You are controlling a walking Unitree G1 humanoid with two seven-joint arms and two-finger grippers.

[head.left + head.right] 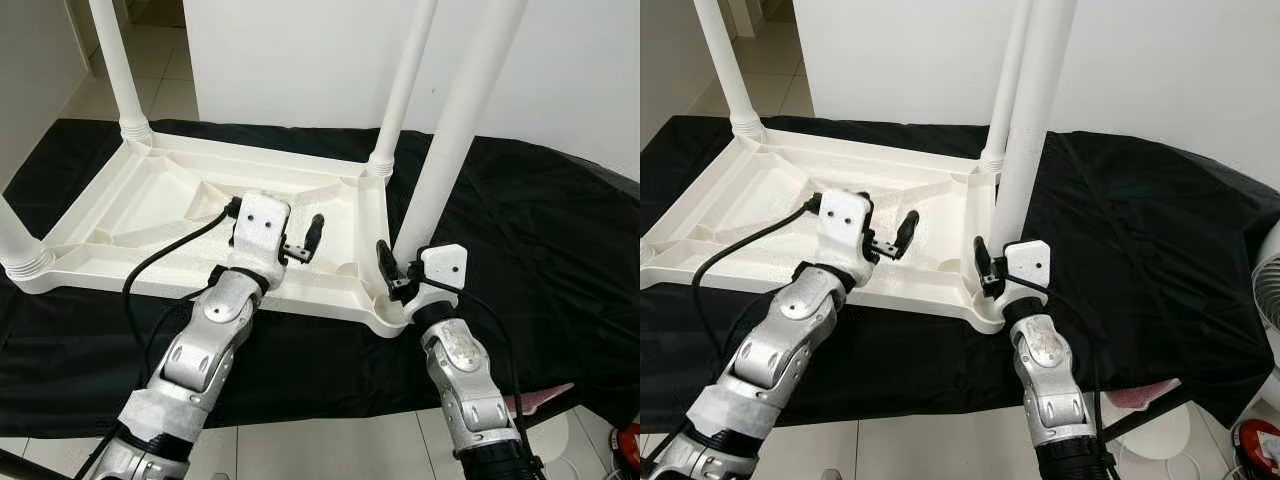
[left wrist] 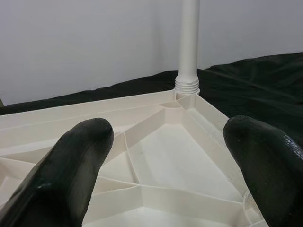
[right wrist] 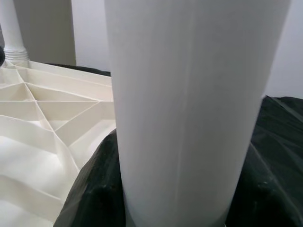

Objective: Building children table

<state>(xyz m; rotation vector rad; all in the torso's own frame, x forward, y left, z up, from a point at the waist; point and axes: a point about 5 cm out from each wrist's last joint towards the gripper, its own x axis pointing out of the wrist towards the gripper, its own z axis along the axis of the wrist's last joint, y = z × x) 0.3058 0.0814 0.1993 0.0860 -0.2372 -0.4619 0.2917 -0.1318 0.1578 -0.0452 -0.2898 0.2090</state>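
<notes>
Upside-down, white ribbed tabletop (image 1: 150, 215), legs (image 1: 462, 120) upward

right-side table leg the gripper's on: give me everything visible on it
The table leg is a plain white tube, plastic by its look, smooth and unmarked. It stands nearly upright, leaning slightly, its foot at the near right corner of the upturned white tabletop. The right gripper is closed around its base. Its top runs out of frame.

A plain room in a home: pale tiled floor (image 1: 150, 70) at upper left, bare white wall (image 1: 300, 60) across the top, a black sheet (image 1: 540, 230) spread over the middle (wrinkled), a white fan (image 1: 1268, 290) at right.
</notes>
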